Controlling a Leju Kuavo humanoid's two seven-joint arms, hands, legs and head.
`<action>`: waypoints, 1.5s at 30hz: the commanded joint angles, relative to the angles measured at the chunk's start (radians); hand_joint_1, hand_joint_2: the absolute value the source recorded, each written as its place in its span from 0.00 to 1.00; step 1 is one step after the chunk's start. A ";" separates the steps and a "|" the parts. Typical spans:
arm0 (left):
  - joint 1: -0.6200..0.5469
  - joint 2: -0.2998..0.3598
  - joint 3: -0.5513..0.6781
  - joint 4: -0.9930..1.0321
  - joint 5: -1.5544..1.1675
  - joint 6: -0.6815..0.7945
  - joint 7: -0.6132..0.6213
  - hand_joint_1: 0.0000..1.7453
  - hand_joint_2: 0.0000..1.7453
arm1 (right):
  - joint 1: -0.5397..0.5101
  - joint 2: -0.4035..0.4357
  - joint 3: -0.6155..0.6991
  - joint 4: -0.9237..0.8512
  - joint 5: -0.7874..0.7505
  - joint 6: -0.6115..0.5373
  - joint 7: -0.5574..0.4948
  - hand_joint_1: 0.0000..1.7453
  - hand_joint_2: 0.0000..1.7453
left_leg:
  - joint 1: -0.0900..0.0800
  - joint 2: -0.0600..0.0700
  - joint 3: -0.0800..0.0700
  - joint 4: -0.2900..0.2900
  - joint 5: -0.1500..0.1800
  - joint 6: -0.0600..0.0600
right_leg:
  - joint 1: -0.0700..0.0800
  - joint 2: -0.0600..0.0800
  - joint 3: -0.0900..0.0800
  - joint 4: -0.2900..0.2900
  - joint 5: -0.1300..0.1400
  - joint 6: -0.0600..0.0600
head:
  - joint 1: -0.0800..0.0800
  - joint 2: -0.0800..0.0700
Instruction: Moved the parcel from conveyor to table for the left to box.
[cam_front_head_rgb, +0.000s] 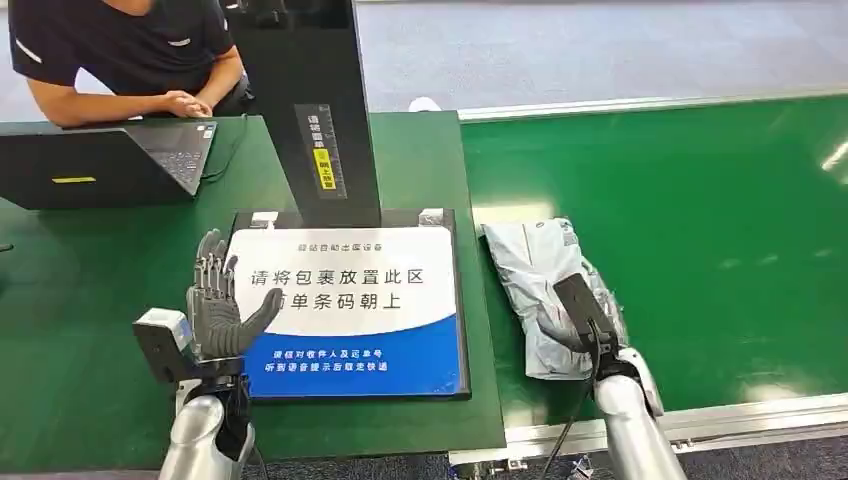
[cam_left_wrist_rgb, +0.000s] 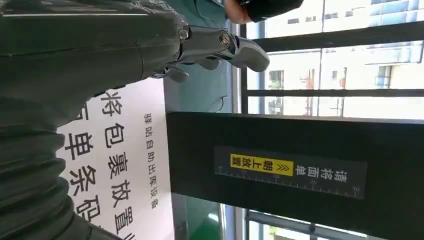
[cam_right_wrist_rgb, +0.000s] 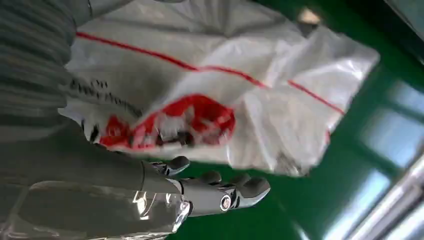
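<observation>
1. Biggest risk as I see it: the crinkly grey-white plastic mailer parcel with red print (cam_front_head_rgb: 545, 290) is soft and floppy, so if the right hand (cam_front_head_rgb: 578, 322) only catches a loose fold, the bag could sag, slide out or swing on the way over.
2. The parcel lies flat on the green conveyor belt (cam_front_head_rgb: 700, 230), just beside the edge of the green worktop (cam_front_head_rgb: 80, 300). That raised seam between belt and worktop looks like a snag point if the lift is too low.
3. Drop zone is presumably the white-and-blue printed placement mat (cam_front_head_rgb: 350, 300) at the foot of the black scanner column (cam_front_head_rgb: 310, 110). A wide swing could clip that column.
4. Right hand: sits over the near end of the parcel, fingers (cam_right_wrist_rgb: 240, 185) fairly straight along its edge. It's touching or almost touching; I can't tell whether it actually has a grip yet.
5. Left hand (cam_front_head_rgb: 215, 300): released, fingers spread, raised over the mat's near-left corner, holding nothing.
6. A person with a black laptop (cam_front_head_rgb: 100, 160) sits at the far end of the worktop, well apart.
</observation>
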 joint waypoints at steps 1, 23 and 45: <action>-0.071 0.014 0.003 0.089 -0.002 -0.015 0.017 0.00 1.00 | -0.056 -0.043 -0.081 0.290 -0.010 0.109 0.040 0.00 1.00 | -0.001 -0.003 0.004 -0.003 0.001 0.000 | 0.000 -0.003 0.004 -0.002 0.000 -0.002 | 0.000 0.000; -0.074 0.022 -0.015 0.096 -0.003 -0.023 0.027 0.00 1.00 | -0.027 -0.033 -0.101 0.254 0.010 0.140 0.055 1.00 1.00 | 0.000 -0.004 0.010 -0.003 0.001 0.000 | 0.000 -0.004 0.011 -0.003 0.000 -0.001 | 0.000 0.000; -0.006 0.003 -0.001 0.040 -0.006 0.001 -0.003 0.00 1.00 | 0.098 0.068 -0.049 -0.243 0.370 -0.448 -0.186 1.00 1.00 | -0.002 -0.001 0.004 0.000 -0.001 0.000 | -0.001 -0.001 0.003 0.001 -0.002 -0.001 | 0.000 0.000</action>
